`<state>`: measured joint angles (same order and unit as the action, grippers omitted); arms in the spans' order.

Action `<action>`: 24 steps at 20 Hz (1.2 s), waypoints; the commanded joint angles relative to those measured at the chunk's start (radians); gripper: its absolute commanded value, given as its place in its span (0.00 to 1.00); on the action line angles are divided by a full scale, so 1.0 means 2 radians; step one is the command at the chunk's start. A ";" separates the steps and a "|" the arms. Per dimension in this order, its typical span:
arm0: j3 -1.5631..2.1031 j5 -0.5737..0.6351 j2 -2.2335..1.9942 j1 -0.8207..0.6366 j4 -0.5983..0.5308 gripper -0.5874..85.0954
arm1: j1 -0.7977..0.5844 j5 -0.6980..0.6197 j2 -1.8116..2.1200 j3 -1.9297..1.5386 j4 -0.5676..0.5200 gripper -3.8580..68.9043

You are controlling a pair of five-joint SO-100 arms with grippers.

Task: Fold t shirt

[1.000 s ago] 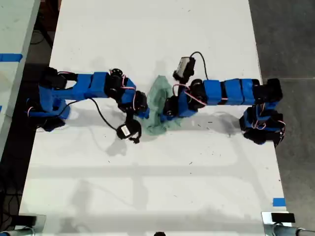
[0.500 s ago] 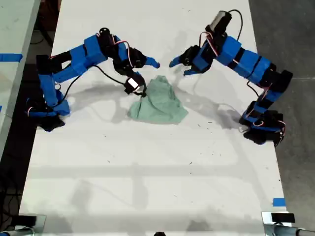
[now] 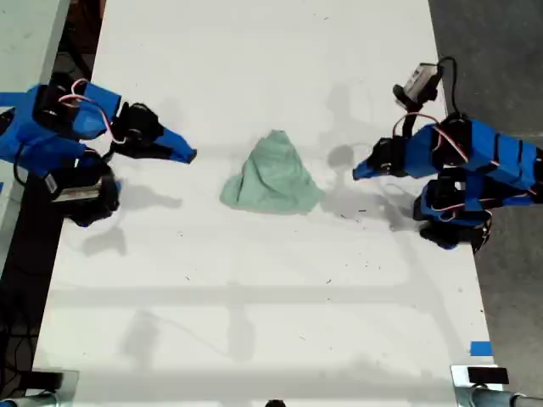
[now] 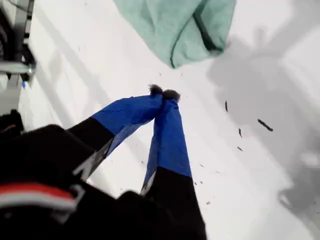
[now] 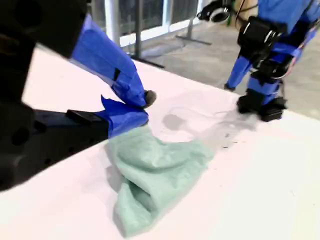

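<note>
The t shirt point(image 3: 273, 178) lies in a bunched, wrinkled pale green heap on the white table point(image 3: 271, 288), midway between the two arms. My first gripper point(image 3: 358, 173) is on the exterior view's right, shut and empty, a short gap from the cloth. In its wrist view the fingertips point(image 4: 162, 92) touch each other, and the t shirt point(image 4: 175, 25) lies beyond them. My second gripper point(image 3: 188, 155) is on the exterior view's left, shut on nothing and also clear of the cloth. Its wrist view shows the t shirt point(image 5: 155, 175) just past the closed jaws point(image 5: 142, 105).
The first arm's base point(image 5: 260, 65) stands at the table edge by the dark floor point(image 3: 501, 51). A second table with blue tape point(image 3: 17, 99) lies at the exterior view's left. A blue tape mark point(image 3: 480, 348) and a metal clamp point(image 3: 479, 377) sit near the exterior view's lower right.
Both grippers were down at the t shirt, then lifted off it and drew back to opposite sides. The cloth was let go and now lies as a wider heap.
</note>
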<state>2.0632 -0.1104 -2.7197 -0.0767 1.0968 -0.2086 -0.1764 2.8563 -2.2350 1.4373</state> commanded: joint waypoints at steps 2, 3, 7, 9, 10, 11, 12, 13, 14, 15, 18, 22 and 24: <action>0.468 -0.002 -0.323 0.008 -0.156 0.00 | 0.071 -0.044 0.330 -0.278 -0.012 0.05; 0.522 0.015 -0.387 0.006 -0.139 0.00 | 0.061 -0.049 0.327 -0.303 -0.005 0.05; 0.571 0.044 -0.436 -0.001 -0.100 0.00 | 0.036 0.071 0.328 -0.377 0.008 0.05; 0.576 -0.008 -0.436 -0.005 -0.033 0.00 | 0.049 0.058 0.328 -0.380 0.007 0.05; 0.578 -0.002 -0.438 0.011 -0.038 0.01 | 0.070 0.044 0.328 -0.385 0.002 0.05; 0.572 0.005 -0.439 0.008 -0.014 0.01 | 0.092 0.064 0.328 -0.402 -0.005 0.09; 0.574 0.014 -0.440 0.012 -0.015 0.05 | 0.100 0.141 0.328 -0.427 -0.031 0.15; 0.574 0.017 -0.440 0.024 -0.015 0.11 | 0.097 0.180 0.326 -0.430 -0.038 0.16; 0.574 0.020 -0.440 0.035 -0.015 0.14 | 0.087 0.146 0.326 -0.430 -0.038 0.17; 0.574 0.018 -0.440 0.040 -0.015 0.14 | 0.079 0.071 0.326 -0.430 -0.038 0.17; 0.574 0.018 -0.440 0.046 -0.015 0.14 | 0.076 0.067 0.326 -0.430 -0.038 0.17; 0.574 0.017 -0.440 0.043 -0.015 0.14 | 0.076 0.067 0.326 -0.430 -0.038 0.17; 0.574 0.017 -0.440 0.043 -0.015 0.14 | 0.076 0.067 0.326 -0.430 -0.038 0.17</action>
<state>3.2060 -0.0767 -3.5941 -0.0015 1.0661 -0.0491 -0.0245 3.5051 -3.0496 1.3852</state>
